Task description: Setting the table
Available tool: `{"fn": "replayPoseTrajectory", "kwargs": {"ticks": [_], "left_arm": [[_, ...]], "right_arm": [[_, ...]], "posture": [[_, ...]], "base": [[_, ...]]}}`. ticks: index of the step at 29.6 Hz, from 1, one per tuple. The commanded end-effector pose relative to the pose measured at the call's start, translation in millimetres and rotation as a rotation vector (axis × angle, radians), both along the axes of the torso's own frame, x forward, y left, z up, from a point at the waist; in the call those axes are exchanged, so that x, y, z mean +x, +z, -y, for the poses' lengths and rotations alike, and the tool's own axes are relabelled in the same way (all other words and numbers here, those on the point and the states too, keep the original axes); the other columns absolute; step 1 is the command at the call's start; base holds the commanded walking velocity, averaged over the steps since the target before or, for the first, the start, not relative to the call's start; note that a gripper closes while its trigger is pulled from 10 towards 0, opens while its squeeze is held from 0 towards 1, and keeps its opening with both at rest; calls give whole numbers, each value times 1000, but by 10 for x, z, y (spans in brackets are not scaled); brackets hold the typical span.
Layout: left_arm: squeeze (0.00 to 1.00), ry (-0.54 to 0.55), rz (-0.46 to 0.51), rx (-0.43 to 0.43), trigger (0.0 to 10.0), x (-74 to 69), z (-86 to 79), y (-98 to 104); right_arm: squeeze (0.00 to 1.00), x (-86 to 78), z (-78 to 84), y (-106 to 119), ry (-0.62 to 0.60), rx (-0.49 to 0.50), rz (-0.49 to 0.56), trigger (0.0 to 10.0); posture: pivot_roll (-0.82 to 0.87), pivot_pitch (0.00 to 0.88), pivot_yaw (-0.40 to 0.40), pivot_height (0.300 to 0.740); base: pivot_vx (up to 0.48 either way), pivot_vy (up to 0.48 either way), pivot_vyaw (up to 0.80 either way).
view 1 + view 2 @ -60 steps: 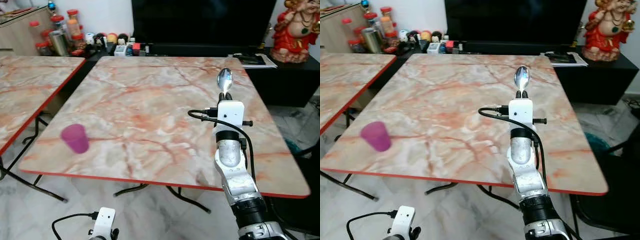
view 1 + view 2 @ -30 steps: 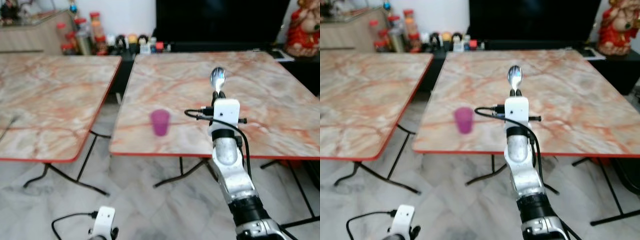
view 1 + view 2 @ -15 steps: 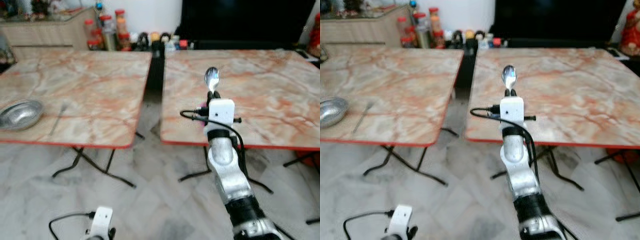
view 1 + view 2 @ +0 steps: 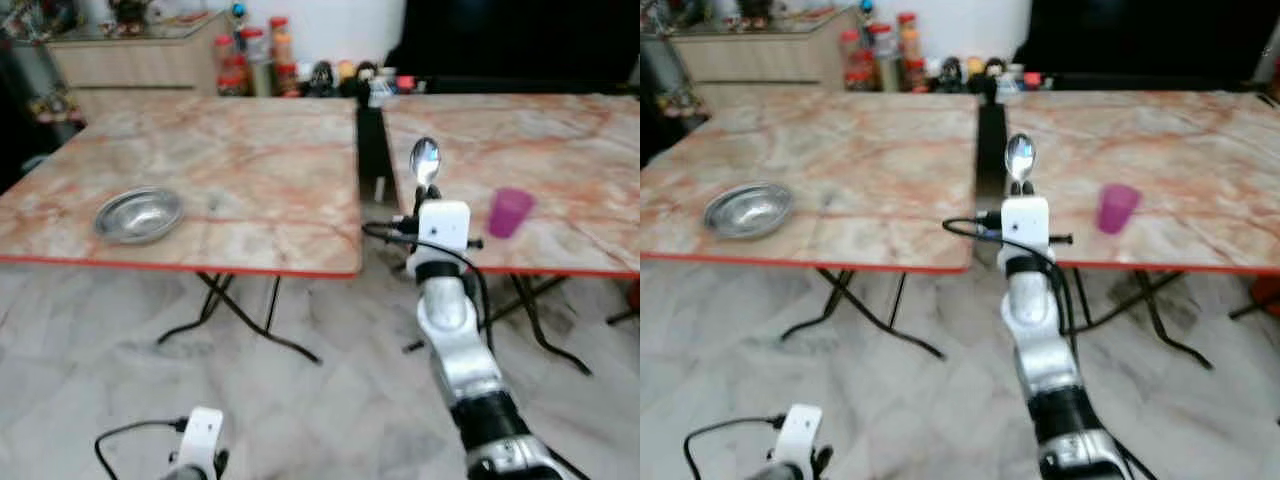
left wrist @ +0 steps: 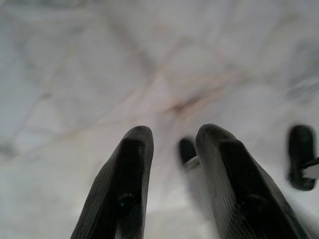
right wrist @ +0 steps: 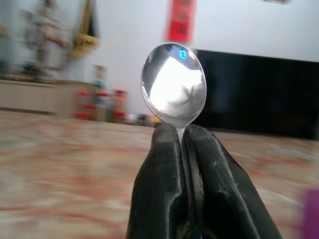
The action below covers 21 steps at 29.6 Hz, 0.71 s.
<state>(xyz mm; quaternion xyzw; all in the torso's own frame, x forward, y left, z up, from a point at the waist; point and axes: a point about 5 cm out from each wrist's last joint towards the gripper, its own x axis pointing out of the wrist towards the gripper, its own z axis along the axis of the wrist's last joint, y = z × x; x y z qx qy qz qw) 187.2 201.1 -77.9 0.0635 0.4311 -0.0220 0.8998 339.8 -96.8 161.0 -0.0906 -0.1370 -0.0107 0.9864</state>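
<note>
- Right wrist view puts our right pincer (image 6: 182, 144) front and centre: its two black fingers are pressed together on the neck of the spoon (image 6: 173, 91), so the bowl stands upright above the tips. We judge that this upright hold keeps the spoon steady and in sight while we walk, and leaves the handle hidden between the fingers.
- From the head views, the right arm is raised in front of us with the spoon in the air, roughly over the gap between the two marble-patterned counters, touching neither.
- On the left counter (image 4: 250, 160) a metal bowl (image 4: 139, 212) sits near the front edge, with a thin utensil beside it. We judge that this is the place being set, and that the spoon belongs just beside the bowl, so the arm has to carry it leftward and lower.
- On the right counter (image 4: 560, 150) a purple cup (image 4: 510, 212) stands upright near the front edge, well apart from the bowl.
- Our left pincer (image 5: 172, 149) hangs low and idle, pointed at the pale marbled floor (image 5: 99, 59), its fingers apart with nothing between them.
- Jars and bottles (image 4: 260, 60) crowd the low cabinet behind the counters. They are blurred, and we cannot tell them apart.
- Both head views are soft, which suits a body on the move, so we place things only roughly.
</note>
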Motion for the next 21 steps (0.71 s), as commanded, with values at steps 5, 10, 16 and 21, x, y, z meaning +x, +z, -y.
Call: {"fn": "replayPoseTrajectory", "kwargs": {"ticks": [5, 10, 16, 21], "left_arm": [[0, 6, 13, -13, 10000, 42, 45, 14], [0, 6, 12, -11, 10000, 42, 44, 14], [0, 7, 14, -10, 10000, 43, 38, 16], [0, 7, 16, -7, 10000, 48, 34, 19]], "right_arm": [[0, 35, 127, 87, -35, -5, 27, 10000], [0, 40, 118, 87, -33, -4, 25, 10000], [0, 41, 111, 85, -32, -3, 23, 10000], [0, 42, 113, 82, -32, -2, 22, 10000]], "posture": [[-22, 0, 22, 736], [-21, 0, 25, 736], [-20, 0, 25, 736], [-19, 0, 25, 736]], "base": [[0, 480, 0], [0, 480, 0], [0, 480, 0], [0, 480, 0]]}}
